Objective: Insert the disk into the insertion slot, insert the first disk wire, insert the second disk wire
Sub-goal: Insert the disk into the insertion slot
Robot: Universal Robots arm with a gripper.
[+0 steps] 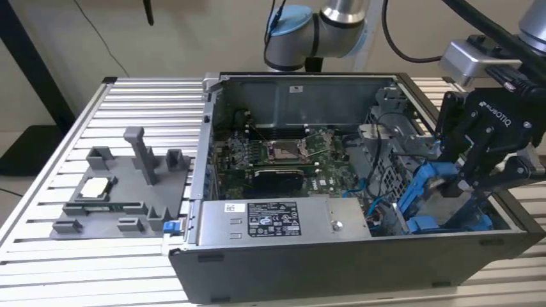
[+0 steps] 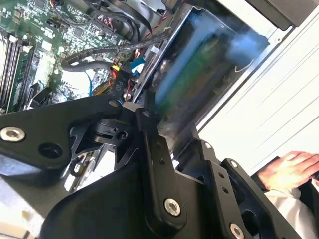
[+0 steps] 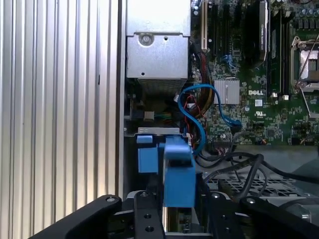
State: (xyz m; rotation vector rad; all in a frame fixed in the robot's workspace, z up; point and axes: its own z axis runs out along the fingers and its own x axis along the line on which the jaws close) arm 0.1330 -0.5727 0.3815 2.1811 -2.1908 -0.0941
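The disk (image 1: pixel 422 188), silver-grey in a bright blue carrier, stands tilted on edge inside the open computer case (image 1: pixel 341 268), at the corner on the exterior view's right. My gripper (image 1: pixel 477 188) comes down from above and is shut on the disk. In the first wrist view the blue carrier (image 3: pixel 178 172) sits between my black fingers (image 3: pixel 144 214), just above the drive bay. The second wrist view has the disk (image 2: pixel 199 69) blurred beyond my gripper (image 2: pixel 169 129). A blue disk wire (image 3: pixel 199 114) loops loose beside the bay, near a black cable bundle (image 3: pixel 239 167).
The grey labelled power-supply box (image 1: pixel 273 220) lies along the case's front, beside the bay. The green motherboard (image 1: pixel 282 153) fills the case floor. A grey fixture tray (image 1: pixel 119 192) rests on the slatted table (image 1: pixel 111 102). A person's hand (image 2: pixel 294 167) is outside the case.
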